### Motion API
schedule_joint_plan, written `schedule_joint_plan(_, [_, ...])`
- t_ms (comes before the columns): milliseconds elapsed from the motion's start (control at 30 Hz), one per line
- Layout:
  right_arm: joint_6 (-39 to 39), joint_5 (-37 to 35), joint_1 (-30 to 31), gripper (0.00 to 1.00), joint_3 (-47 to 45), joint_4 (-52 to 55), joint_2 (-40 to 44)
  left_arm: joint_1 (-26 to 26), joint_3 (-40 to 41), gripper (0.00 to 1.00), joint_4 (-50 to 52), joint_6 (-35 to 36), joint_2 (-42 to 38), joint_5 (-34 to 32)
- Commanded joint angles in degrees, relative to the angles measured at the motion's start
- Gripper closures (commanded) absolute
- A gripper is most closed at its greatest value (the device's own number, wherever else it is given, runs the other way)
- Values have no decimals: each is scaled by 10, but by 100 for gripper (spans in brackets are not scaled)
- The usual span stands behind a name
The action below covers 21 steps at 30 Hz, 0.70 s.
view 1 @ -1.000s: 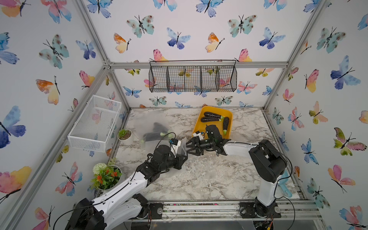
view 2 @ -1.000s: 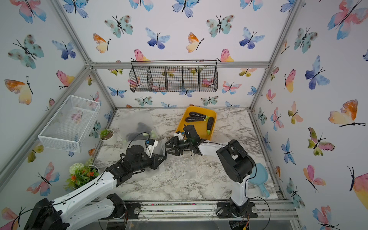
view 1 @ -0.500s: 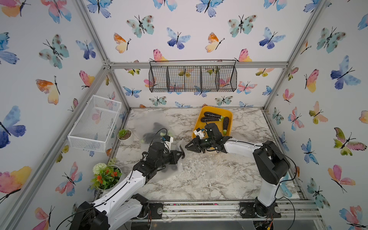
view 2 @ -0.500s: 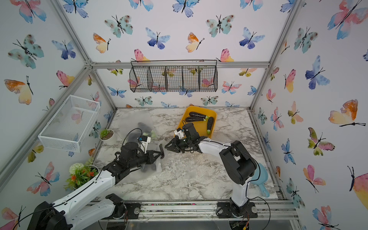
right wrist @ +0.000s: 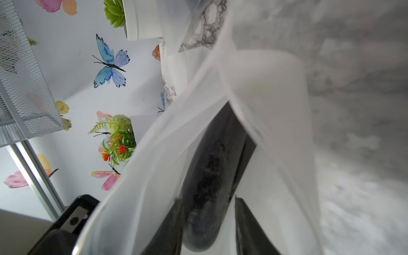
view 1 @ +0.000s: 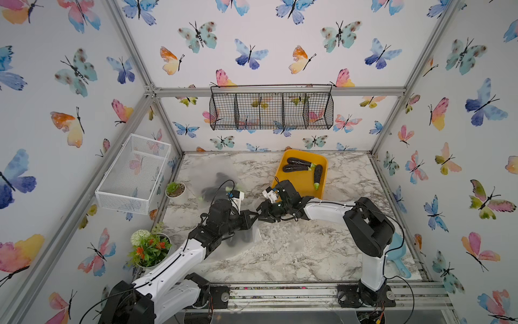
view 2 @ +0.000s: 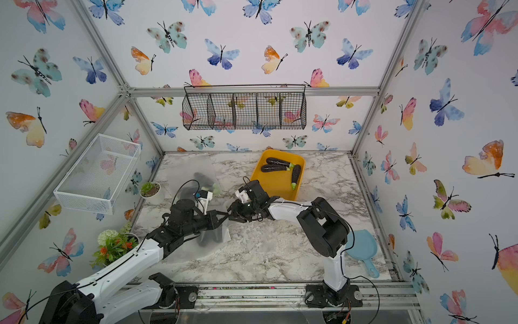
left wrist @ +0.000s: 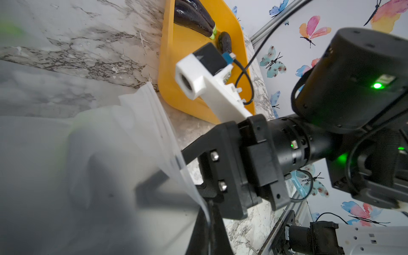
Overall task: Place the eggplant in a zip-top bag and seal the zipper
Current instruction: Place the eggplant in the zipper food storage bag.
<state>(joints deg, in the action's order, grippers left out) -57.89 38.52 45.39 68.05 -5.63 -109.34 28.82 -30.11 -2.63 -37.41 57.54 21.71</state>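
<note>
Right tool (right wrist: 207,198) has entered bag (right wrist: 154,167) mouth, mid-frame, jaws released, eggplant (right wrist: 209,172) loose between; left tool (view 1: 252,218) clenched on bag rim. Insertion nearly done; sealing next.

Bright even light, soft shadows, top views bowed at edges, zip-top bag (right wrist: 265,88) blurred close in wrist views

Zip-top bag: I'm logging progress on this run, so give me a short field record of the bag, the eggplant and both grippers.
container: zip-top bag, mouth open, zipper not sealed
item: eggplant lying in the bag's mouth, seen in the right wrist view
left side: left gripper shut on the bag's edge
right side: right gripper at the mouth, jaws apart on either side of the eggplant
spares: spare eggplants, three, in the yellow tray
</note>
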Motion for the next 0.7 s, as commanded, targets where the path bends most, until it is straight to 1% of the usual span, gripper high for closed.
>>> schedule_joint_plan(0, [69,-64,-26,55,11,60,74,-5,-10,100,14,9,9,-18])
schedule_joint_plan(100, [109,-84,-56,53,-12,93,107,-4,-15,100,14,18,21,-10])
schedule_joint_plan(167, [136,-87,-72,54,-24,111,105,-4,-22,100,12,22,29,-2])
schedule_joint_plan(233, [163,-85,-81,54,-28,137,83,-4,-28,100,5,25,36,7])
schedule_joint_plan(333, [161,-32,-84,54,-34,112,48,0,-42,100,5,31,47,10])
schedule_joint_plan(400, [137,-16,-84,52,-51,55,45,4,-50,100,11,36,53,11])
schedule_joint_plan(433, [130,-21,-84,51,-56,38,45,6,-52,100,12,38,55,11])
schedule_joint_plan(533, [143,-33,-82,50,-42,44,40,9,-51,100,11,38,58,12])
schedule_joint_plan(667, [142,-21,-82,50,-38,32,31,11,-49,100,11,38,63,15])
